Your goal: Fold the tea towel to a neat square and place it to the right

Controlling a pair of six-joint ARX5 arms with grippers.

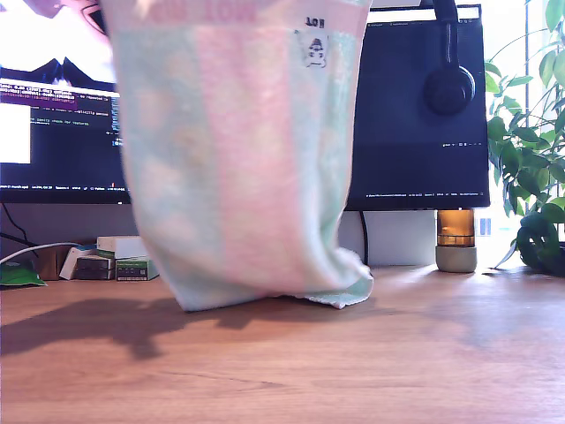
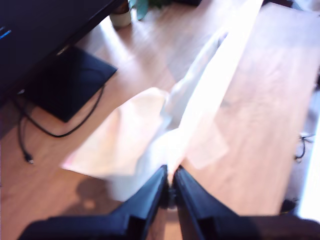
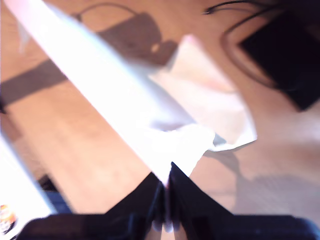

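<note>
Before the monitor [image 1: 62, 115], toward the exterior view's left, small boxes [image 1: 119, 258] sit on the wooden desk [image 1: 353, 371]. Hanging in front of that monitor, the tea towel [image 1: 238, 168] drops as a tall sheet, its lower edge crumpled on the desk. My first gripper [image 2: 170, 187] has its jaws pinched onto the towel's upper edge, and my second gripper [image 3: 166, 186] is clamped on that edge too. Beyond the monitor, at the exterior view's right, stands a leafy plant [image 1: 534, 168]
</note>
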